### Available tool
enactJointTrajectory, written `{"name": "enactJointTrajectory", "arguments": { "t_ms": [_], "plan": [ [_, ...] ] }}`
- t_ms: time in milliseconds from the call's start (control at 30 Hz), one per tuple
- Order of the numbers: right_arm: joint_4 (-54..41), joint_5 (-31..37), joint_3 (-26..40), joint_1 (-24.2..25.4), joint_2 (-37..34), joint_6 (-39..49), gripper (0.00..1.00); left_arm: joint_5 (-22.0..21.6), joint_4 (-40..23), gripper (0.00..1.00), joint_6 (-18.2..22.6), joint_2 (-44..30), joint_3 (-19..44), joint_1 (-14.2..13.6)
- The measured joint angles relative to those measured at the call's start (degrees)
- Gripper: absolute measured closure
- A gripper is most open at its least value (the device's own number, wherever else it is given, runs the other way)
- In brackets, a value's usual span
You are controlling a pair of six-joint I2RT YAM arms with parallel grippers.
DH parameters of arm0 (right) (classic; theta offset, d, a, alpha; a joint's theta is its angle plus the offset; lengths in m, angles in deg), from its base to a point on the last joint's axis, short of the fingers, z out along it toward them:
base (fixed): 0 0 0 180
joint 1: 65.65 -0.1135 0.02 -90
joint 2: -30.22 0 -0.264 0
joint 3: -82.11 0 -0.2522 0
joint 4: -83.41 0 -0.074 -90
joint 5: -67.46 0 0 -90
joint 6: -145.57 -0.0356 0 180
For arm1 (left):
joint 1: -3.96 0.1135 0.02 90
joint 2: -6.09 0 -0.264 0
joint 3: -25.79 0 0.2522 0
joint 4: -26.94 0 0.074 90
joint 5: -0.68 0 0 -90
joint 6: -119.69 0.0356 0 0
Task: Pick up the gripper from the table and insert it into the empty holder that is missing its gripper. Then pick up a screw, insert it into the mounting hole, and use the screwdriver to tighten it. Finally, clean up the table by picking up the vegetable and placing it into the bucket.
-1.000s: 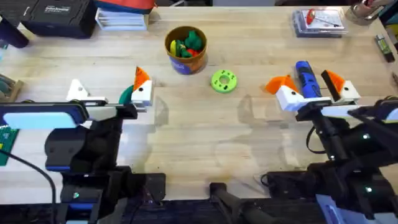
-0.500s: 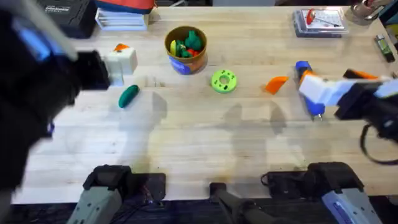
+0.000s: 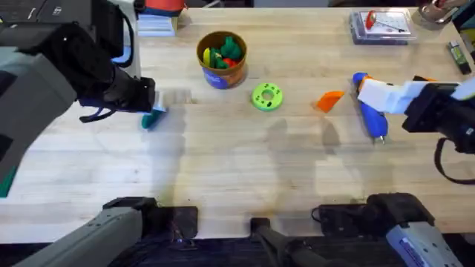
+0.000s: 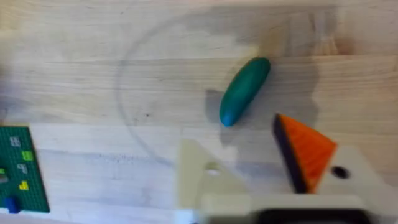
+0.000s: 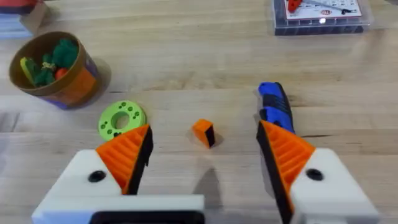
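Wooden table [image 3: 245,163]: left gripper [image 4: 261,168], one pad missing, hovers unclenched over vegetable [image 4: 244,91]; right gripper [image 5: 205,162] spread, empty, facing orange gripper [image 5: 203,133].

orange gripper [image 3: 329,100] lies loose — just beside blue screwdriver [image 3: 369,111]

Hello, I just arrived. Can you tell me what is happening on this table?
Two robot arms are at work and neither holds anything. The left gripper, with one holder missing its orange pad, hovers over the green toy vegetable. The right gripper, open, hangs near the blue screwdriver. The loose orange gripper finger lies untouched on the table, and the bucket already holds toys.
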Motion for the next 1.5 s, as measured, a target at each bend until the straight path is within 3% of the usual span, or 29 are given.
{"name": "enactJointTrajectory", "arguments": {
  "t_ms": [33, 100, 167, 200, 233, 400, 433, 567, 667, 867, 1000, 1200, 1500],
  "plan": [
    [0.05, 0.00, 0.00, 0.00, 0.00, -0.02, 0.009, -0.14, 0.63, 0.722, 0.25, -0.05, 0.00, -0.02],
    [0.05, 0.00, 0.00, 0.00, 0.01, 0.00, 0.009, -0.35, 1.39, 0.961, 0.85, 0.36, 0.00, -0.22],
    [0.07, 0.00, 0.00, 0.00, 0.00, -0.02, 0.009, -0.37, 2.05, 0.996, 1.15, 1.86, 0.00, -1.34],
    [0.07, 0.00, 0.00, 0.00, 0.01, 0.00, 0.009, -0.38, 2.09, 0.948, 2.09, 3.29, 0.00, -2.41],
    [0.07, 0.00, 0.00, 0.00, 0.02, -0.01, 0.009, -0.25, 2.09, 0.820, 2.58, 5.15, 0.00, -3.78],
    [0.05, 0.00, 0.00, 0.00, 0.00, -0.02, 0.009, 0.47, 3.38, 0.072, 5.32, 16.50, 0.02, -11.81],
    [0.02, 0.00, 0.00, 0.00, 0.00, -0.02, 0.009, 1.39, 4.30, 0.029, 5.56, 18.83, 0.04, -13.45],
    [-0.22, 0.00, 0.00, 0.00, 0.02, -0.01, 0.008, 6.12, 8.81, 0.015, 6.25, 24.93, 0.09, -18.39],
    [-0.71, 0.00, 0.00, 0.00, 0.00, -0.02, 0.008, 9.84, 12.69, 0.015, 6.46, 26.84, 0.11, -20.36],
    [-3.14, 0.00, 0.00, 0.00, 0.00, -0.02, 0.008, 20.32, 22.08, 0.015, 6.63, 26.31, 0.11, -21.66],
    [-6.29, 0.00, 0.00, 0.00, 0.01, -0.02, 0.008, 25.16, 23.08, 0.015, 6.67, 25.92, 0.11, -21.66],
    [-13.36, 0.00, 0.00, 0.00, 0.00, -0.02, 0.007, 27.82, 17.95, 0.015, 6.68, 25.81, 0.11, -21.66],
    [-24.48, -0.01, 0.00, 0.00, 0.01, -0.02, 0.007, 28.23, 24.23, 0.015, 6.67, 26.04, -0.37, -21.66]
  ]
}}
